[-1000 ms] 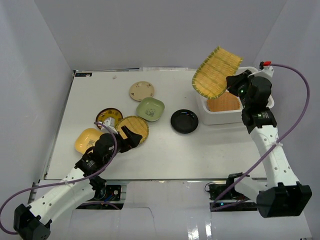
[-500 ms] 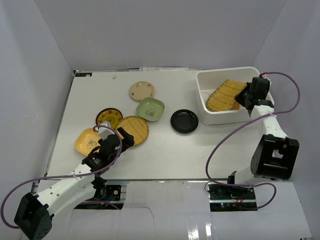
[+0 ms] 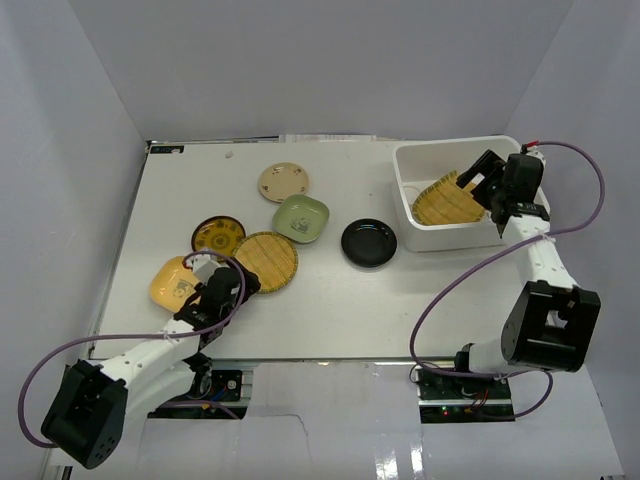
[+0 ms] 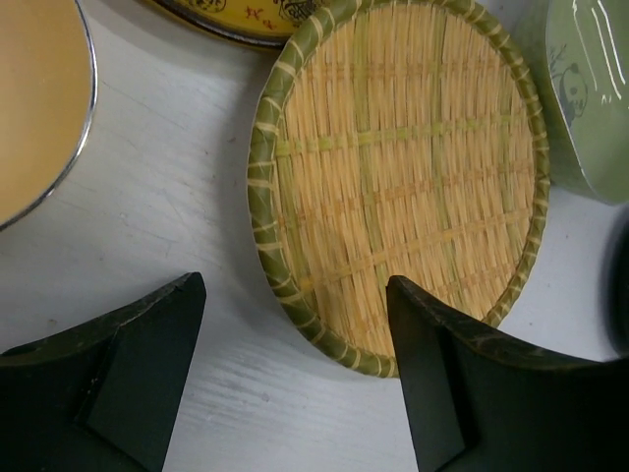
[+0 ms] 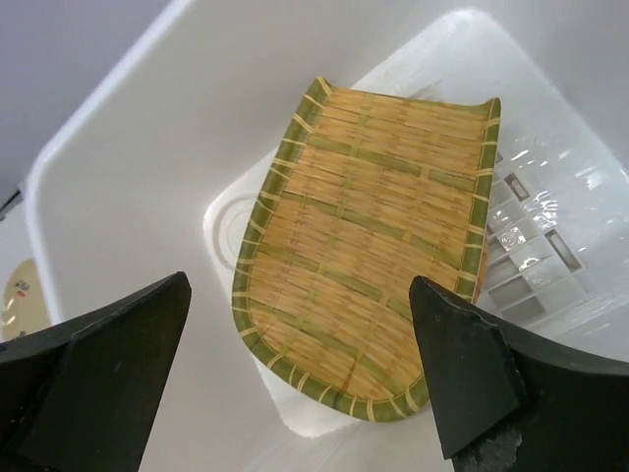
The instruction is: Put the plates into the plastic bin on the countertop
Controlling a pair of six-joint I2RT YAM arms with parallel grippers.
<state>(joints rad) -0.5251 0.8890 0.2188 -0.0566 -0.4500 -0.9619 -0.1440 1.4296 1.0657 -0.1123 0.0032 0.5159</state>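
A rectangular woven bamboo plate (image 5: pixel 373 246) lies tilted inside the white plastic bin (image 3: pixel 440 238), free of my right gripper (image 3: pixel 482 178), which hangs open just above it. On the countertop (image 3: pixel 330 300) a round bamboo plate (image 4: pixel 403 177) sits in front of my left gripper (image 4: pixel 295 288). Its jaws stand open, low over the plate's near rim, the right finger (image 4: pixel 462 383) over the plate's edge. Beside the bamboo plate (image 3: pixel 265 258) lie a pale green square plate (image 3: pixel 301 218), a glossy black round one (image 3: pixel 369 242), a beige round one (image 3: pixel 283 182) and two yellow ones (image 3: pixel 218 235) (image 3: pixel 173 282).
The bin's slotted bottom (image 5: pixel 536 265) shows to the right of the bamboo plate, and its flared white wall (image 5: pixel 147 147) rises on the left. Pale grey walls close in the countertop on the left, the back and the right. Purple cables trail from both arms.
My right gripper carried the rectangular bamboo plate down from above the bin, opened and let it go inside. My left gripper crept closer to the round bamboo plate's rim.
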